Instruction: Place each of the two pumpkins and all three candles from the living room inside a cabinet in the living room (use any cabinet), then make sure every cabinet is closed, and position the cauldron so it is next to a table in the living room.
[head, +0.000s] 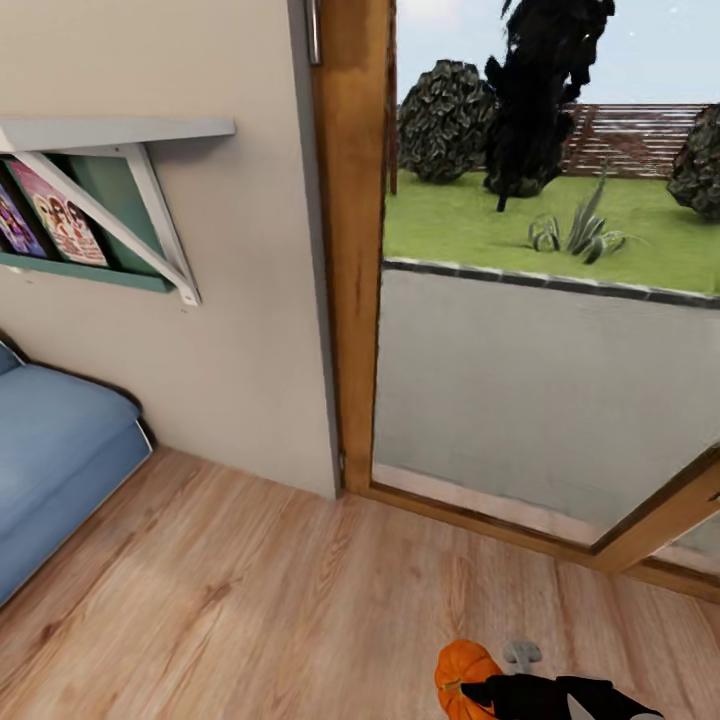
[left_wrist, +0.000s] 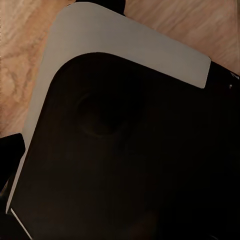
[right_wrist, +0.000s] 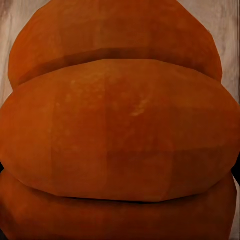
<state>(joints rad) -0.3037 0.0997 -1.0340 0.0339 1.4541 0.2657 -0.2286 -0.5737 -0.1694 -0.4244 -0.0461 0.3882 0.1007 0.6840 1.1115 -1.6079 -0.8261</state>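
Observation:
One bright-orange ribbed pumpkin (head: 460, 672) hangs low at the bottom edge of the head view, over the wood floor. My right gripper (head: 500, 693), black, is closed around it from the right. In the right wrist view the pumpkin (right_wrist: 120, 130) sits pressed up against the camera, its ribs running across. The left wrist view looks at a black and grey rounded part of my own body (left_wrist: 125, 150) above the floor; a dark shape at that picture's edge may be a finger, too little to judge its state.
Ahead stands a beige wall (head: 240, 350) with a wooden door frame (head: 355, 250) and a glass door to a garden. A blue sofa (head: 50, 460) sits at the left under a wall shelf (head: 100, 200) with books. Wood floor (head: 250, 610) spreads in front.

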